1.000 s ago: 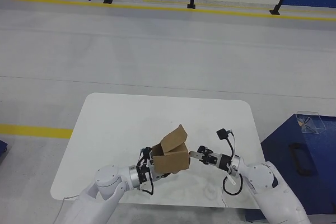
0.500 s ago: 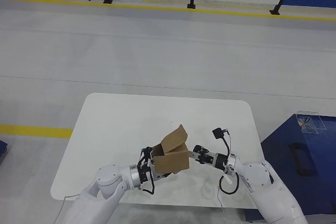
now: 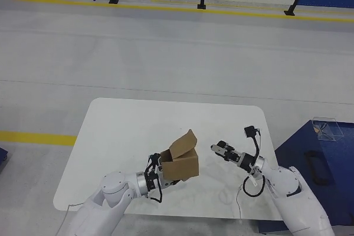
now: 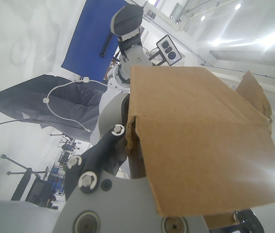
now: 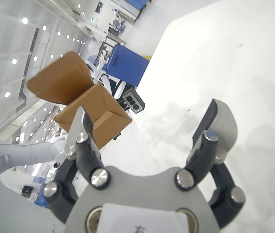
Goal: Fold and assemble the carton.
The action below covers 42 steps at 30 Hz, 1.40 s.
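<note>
I held the carton (image 3: 180,164) clear of the table (image 3: 124,130) in the left hand (image 3: 158,172), clamped shut on one wall, so its raised flap (image 3: 186,143) stood free for the right hand (image 5: 149,112), which hung wide open and empty near it, drawing back from the carton

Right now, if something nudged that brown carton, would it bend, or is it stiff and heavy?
Probably light: the left gripper alone seems to hold the carton up. Its walls show a boxy shape, so fairly stiff, but the raised flap would likely hinge over if pushed. The ragged edge near the grip hints that the cardboard could tear if squeezed hard.
</note>
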Motion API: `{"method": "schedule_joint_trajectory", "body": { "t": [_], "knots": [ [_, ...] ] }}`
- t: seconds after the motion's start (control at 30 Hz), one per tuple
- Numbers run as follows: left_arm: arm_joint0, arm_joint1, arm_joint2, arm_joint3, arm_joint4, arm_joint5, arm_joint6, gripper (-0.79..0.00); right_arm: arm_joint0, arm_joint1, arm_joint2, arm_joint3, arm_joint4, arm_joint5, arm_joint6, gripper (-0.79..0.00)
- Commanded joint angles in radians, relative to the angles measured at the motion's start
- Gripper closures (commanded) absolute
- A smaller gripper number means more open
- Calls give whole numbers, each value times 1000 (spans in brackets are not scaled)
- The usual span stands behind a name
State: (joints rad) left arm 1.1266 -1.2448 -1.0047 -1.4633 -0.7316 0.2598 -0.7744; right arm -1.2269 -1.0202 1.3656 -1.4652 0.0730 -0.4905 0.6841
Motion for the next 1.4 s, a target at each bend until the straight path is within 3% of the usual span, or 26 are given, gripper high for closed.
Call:
{"method": "schedule_joint_trajectory", "body": {
  "t": [0.0,0.13,0.23,0.27,0.8,0.87,0.93,1.07,1.17,1.27,1.37],
  "knots": [
    [0,0,0,2,-2,-2,-2,0,-31,8,70,-11,18,-19,-27,-785],
    [-4,-1,1,7,-1,-6,-6,0,-92,18,186,-29,27,-28,-138,-785],
    [-6,-2,-5,10,1,-27,4,0,-136,16,210,-56,50,-26,-198,-785],
    [-8,-2,-18,8,21,-65,39,0,-136,16,210,-56,50,-26,-198,-785],
    [-2,-2,-15,-4,29,-52,64,0,-136,16,210,-56,50,-26,-198,-785],
    [9,-4,-6,-60,35,53,182,0,-136,16,210,-56,50,-26,-198,-785],
    [22,-10,16,-161,71,159,369,0,-136,16,210,-56,50,-26,-198,-785],
    [69,-41,47,-321,-133,341,660,0,-136,16,210,-56,50,-26,-198,-785],
    [86,-76,56,-385,-397,367,942,0,-136,16,210,-56,50,-26,-198,-785],
    [84,-110,74,-420,-621,302,1224,0,-136,16,210,-56,50,-26,-198,-785],
    [57,-138,106,-439,-727,175,1448,0,-136,16,210,-56,50,-26,-198,-785]
  ]
}}
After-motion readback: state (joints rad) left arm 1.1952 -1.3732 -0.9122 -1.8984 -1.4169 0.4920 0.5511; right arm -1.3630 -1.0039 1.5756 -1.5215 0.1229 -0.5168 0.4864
